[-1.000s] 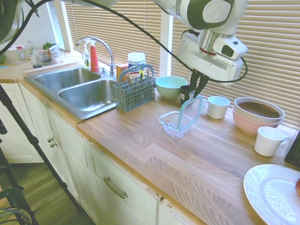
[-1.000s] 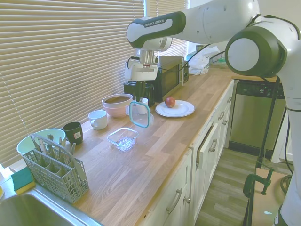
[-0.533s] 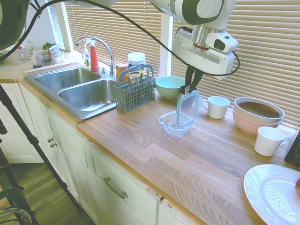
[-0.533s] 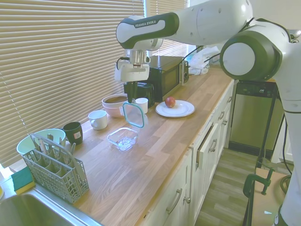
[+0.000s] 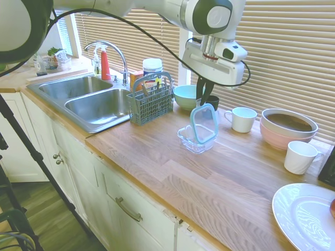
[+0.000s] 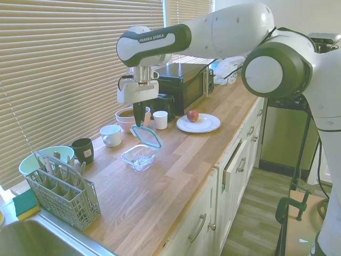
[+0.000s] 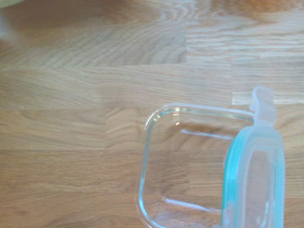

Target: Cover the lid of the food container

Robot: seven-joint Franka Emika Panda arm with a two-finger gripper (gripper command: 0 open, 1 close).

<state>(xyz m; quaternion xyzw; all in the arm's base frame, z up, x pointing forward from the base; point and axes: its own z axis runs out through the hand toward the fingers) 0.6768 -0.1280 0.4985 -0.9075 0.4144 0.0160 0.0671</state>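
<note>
**A:** What can't you make out, if you look closely?

**B:** The container (image 5: 194,140) is clear, so its walls nearly vanish against the wooden counter (image 5: 220,180) in both outside views. You get its rim best from the wrist view, where the dish is cut off at the picture's edge. The plate (image 5: 303,214) runs out of the first outside view, and the fruit on it is only a sliver there. The far tip of the lid (image 5: 204,124) is hidden behind the gripper (image 5: 203,102).

**A:** Any writing you can read?

**B:** "FRANKA EMIKA" on the dark band of the arm, in the second outside view. The dark mug (image 6: 82,150) has a small label, too small to read. The canister (image 5: 152,67) behind the cutlery basket (image 5: 151,102) shows nothing legible.

**A:** And the gripper?

**B:** Its fingers are drawn close together, pinching the lid by its upper edge. The lid hangs tilted, neither flat nor fully upright, with its lower edge over the container. You cannot tell whether that edge touches the rim. In the wrist view the teal rim and one clear tab lie across one side of the dish, the rest of which is uncovered.

**A:** Where's the container?

**B:** On the counter, between the basket and the white mug (image 5: 243,118), near the green bowl (image 5: 189,96).
</note>
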